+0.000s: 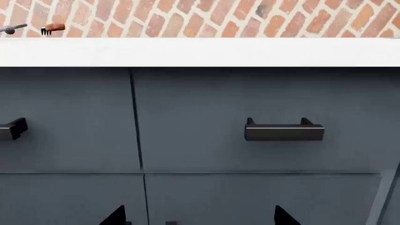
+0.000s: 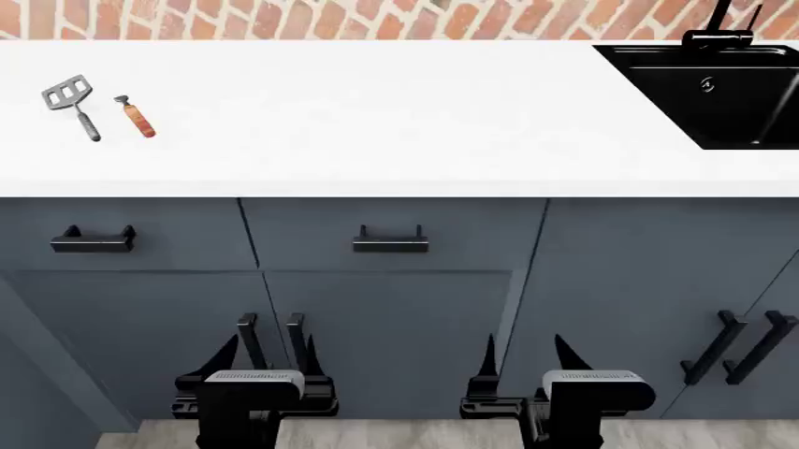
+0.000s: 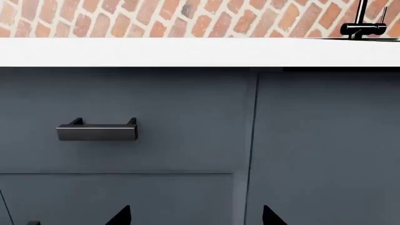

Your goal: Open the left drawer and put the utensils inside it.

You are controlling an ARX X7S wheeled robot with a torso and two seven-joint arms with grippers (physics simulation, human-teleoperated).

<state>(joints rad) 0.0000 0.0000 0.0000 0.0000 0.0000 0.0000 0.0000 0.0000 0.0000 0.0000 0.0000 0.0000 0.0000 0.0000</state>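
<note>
White bench [image 2: 374,122] runs under a red brick wall [image 2: 374,17], and the black sink [image 2: 712,89] sunk into it serves as the landmark here. Far from the sink, toward the opposite end of the bench, lie the utensils: a grey slotted spatula [image 2: 70,105] and, just beside it on the sink's side, a fork with an orange-brown handle [image 2: 135,116], the two apart and neither touched. Below the bench edge, the left drawer [image 2: 125,234] is the slate-blue front farthest from the sink, shut flush, its black bar handle [image 2: 93,240] free. Between it and the sink's cabinet sits a second drawer [image 2: 393,234] with the same kind of handle [image 2: 389,241] (this handle is the one both wrist views face). The left pincer [image 2: 272,351] and right pincer [image 2: 522,360] hang low before the cabinet doors [image 2: 387,327], each with fingers spread wide and nothing between them. Under the sink, two vertical door handles [image 2: 743,348] stand side by side.
</note>
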